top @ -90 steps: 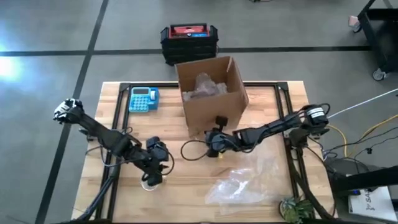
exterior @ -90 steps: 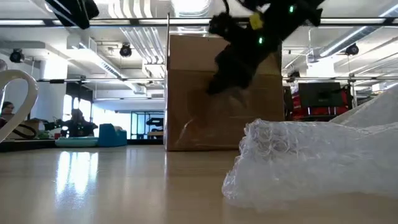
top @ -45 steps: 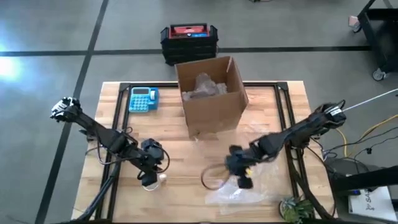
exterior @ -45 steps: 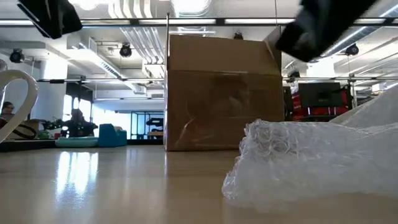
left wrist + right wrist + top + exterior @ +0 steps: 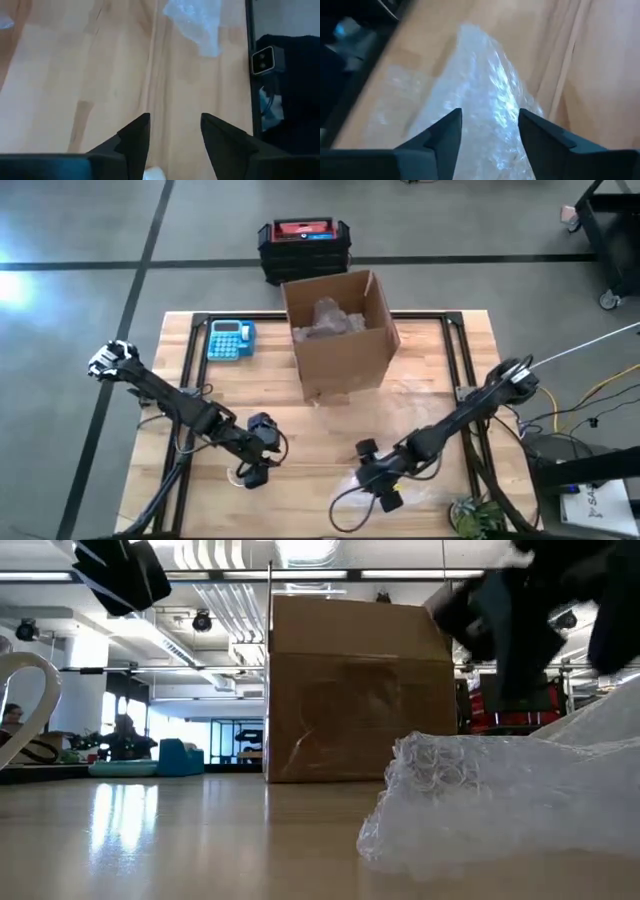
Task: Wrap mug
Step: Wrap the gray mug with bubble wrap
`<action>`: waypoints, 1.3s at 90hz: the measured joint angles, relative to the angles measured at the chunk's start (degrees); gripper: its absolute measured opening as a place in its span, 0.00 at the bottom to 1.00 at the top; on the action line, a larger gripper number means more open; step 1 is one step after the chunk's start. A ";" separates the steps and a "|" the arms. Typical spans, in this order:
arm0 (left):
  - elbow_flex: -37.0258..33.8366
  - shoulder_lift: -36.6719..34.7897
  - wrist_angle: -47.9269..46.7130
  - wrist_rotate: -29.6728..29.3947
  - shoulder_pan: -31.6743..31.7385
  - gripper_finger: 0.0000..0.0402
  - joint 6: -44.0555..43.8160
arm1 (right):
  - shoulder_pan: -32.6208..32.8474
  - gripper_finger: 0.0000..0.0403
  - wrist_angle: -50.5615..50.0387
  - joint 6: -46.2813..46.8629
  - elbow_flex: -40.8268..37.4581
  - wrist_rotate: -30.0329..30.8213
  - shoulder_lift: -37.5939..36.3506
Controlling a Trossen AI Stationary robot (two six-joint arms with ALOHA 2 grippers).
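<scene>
Nearest you, at the lower right of the high view, the bubble wrap [image 5: 400,480] lies crumpled on the wooden table [image 5: 280,380]; your right gripper [image 5: 385,498] hangs directly over it, and in the right wrist view its fingers [image 5: 445,135] stand wide apart with the wrap [image 5: 485,105] showing between them, nothing held. In the low view the wrap [image 5: 500,800] fills the lower right, with the right arm a dark blur above it. At the lower left of the high view your left gripper [image 5: 255,472] sits low over the white mug [image 5: 238,476], which peeks out just beside it; the left wrist view shows its fingers [image 5: 135,137] parted and empty, a sliver of the mug [image 5: 152,173] at the bottom edge between them. The mug and wrap lie well apart. Farther back, at upper centre, the open cardboard box [image 5: 340,330] stands upright with crumpled wrap inside; a blue calculator [image 5: 230,340] lies to its left; beyond the table a black and red case [image 5: 305,248] sits on the floor.
</scene>
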 joint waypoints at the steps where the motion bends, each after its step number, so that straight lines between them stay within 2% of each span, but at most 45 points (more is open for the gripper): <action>1: 0.01 0.16 0.22 0.00 0.00 0.42 0.00 | -0.14 0.47 -0.07 0.26 0.10 -0.05 0.42; 9: -0.01 1.30 1.12 0.02 0.00 0.43 0.00 | -1.12 0.46 -1.12 0.79 1.40 -0.18 3.05; 15: 0.01 2.01 2.62 0.02 0.00 0.43 0.46 | -1.48 0.42 -3.67 -0.37 3.10 -0.28 4.35; 20: 0.00 2.52 2.91 0.04 0.04 0.43 1.88 | -1.43 0.34 -6.57 -2.80 5.40 -0.27 4.98; 30: 0.01 2.62 3.69 -0.34 0.28 0.42 3.42 | -1.34 0.09 -16.29 -8.21 11.41 0.28 4.98; 34: 0.02 2.36 3.63 -0.42 0.60 0.41 4.21 | -1.75 0.04 -20.83 -9.92 14.14 1.65 4.71; 45: 1.31 1.21 3.53 -2.80 1.53 0.37 6.27 | -3.30 0.04 -29.29 -13.38 20.26 8.30 2.48; 53: 2.81 0.62 3.59 -4.43 2.10 0.34 8.31 | -5.17 0.01 -32.88 -15.88 22.88 9.95 -0.61; 73: 5.23 0.10 3.11 -8.09 2.26 0.27 12.23 | -8.84 0.00 -32.53 -17.07 24.54 14.20 -11.96; 88: 4.44 0.24 4.47 -8.44 2.34 0.22 11.80 | -10.98 0.00 -32.50 -11.68 23.65 14.92 -18.75; 100: 2.75 2.48 9.51 -8.93 2.67 0.20 13.20 | -12.00 0.00 -32.45 -11.21 21.32 15.01 -18.64; 117: 2.28 10.54 16.92 -12.48 4.98 0.17 18.06 | -12.95 0.00 -28.55 -13.53 17.98 14.75 -13.21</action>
